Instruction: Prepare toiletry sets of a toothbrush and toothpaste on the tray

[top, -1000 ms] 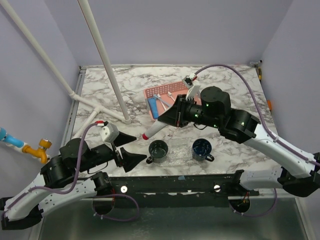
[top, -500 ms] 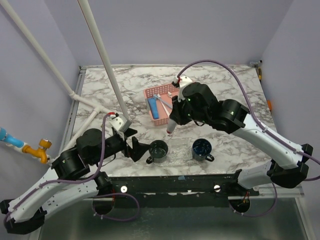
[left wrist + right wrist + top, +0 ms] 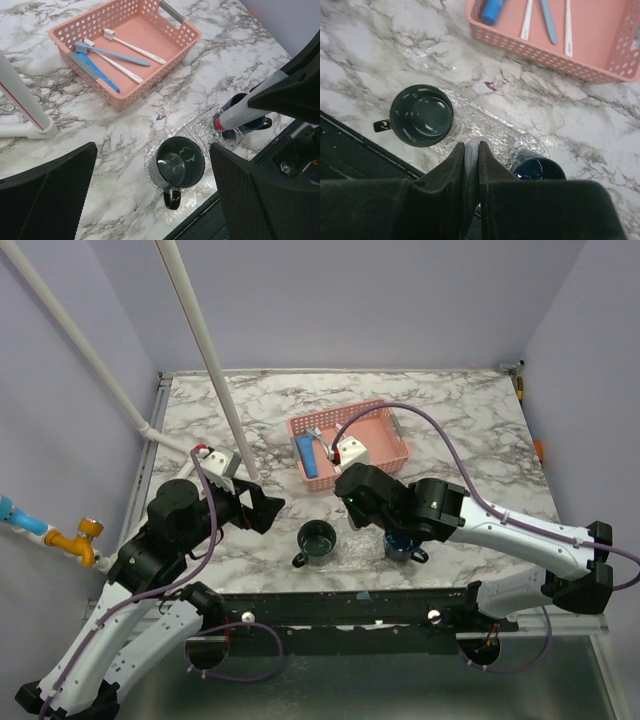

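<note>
Right gripper [image 3: 471,146]: you're pinching the toothpaste tube [image 3: 248,108] over the tray [image 3: 485,125].
Left gripper [image 3: 152,148]: you're holding it wide open, empty.

Seen from above, the right arm covers the far part of the dark blue mug [image 3: 398,548] by the tabletop's near edge, and the rest shows. On the wrist camera the white plastic toothpaste tube [image 3: 472,160] is nearly swallowed between the right gripper's [image 3: 471,146] black fingers. The pink lattice plastic basket [image 3: 545,62] runs off the top edge. The clear plastic tray's [image 3: 490,127] near rim vanishes beneath those fingers.
</note>
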You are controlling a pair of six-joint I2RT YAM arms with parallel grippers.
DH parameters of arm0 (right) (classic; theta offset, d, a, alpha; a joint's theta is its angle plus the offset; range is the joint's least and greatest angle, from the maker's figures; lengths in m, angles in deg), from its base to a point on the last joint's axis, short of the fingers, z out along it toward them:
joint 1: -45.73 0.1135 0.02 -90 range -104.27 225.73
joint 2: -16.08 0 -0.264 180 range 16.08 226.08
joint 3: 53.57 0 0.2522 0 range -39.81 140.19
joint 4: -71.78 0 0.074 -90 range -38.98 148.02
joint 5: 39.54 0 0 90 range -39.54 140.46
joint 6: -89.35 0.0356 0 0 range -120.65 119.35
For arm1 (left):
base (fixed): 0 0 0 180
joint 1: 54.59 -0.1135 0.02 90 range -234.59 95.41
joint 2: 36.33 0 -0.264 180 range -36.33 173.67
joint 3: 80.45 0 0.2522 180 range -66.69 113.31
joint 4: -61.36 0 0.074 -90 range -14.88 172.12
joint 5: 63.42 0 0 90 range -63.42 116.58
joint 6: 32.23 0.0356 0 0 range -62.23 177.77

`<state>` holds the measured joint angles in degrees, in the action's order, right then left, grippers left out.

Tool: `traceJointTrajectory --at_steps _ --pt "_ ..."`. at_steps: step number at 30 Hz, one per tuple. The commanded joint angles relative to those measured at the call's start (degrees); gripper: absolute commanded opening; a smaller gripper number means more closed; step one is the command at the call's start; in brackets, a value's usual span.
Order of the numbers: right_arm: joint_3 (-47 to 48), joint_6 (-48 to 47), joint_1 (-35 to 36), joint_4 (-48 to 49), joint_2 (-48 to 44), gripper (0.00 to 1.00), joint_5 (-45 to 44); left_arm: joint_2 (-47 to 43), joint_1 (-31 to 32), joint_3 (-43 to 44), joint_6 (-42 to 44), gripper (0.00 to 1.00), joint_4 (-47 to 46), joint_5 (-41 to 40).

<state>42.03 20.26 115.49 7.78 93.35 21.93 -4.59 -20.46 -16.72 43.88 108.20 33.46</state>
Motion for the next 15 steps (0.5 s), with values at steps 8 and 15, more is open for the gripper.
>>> traceJointTrajectory --at_steps 8,15 --pt "-9.3 5.1 2.7 8.6 -4.0 0.0 -8.5 -3.4 -1.5 -7.7 1.6 0.94 -6.1 0.5" --pt "-11.7 5.0 3.1 11.5 -4.2 0.0 -10.0 -4.1 -1.5 -8.7 2.1 0.94 -6.1 0.4"
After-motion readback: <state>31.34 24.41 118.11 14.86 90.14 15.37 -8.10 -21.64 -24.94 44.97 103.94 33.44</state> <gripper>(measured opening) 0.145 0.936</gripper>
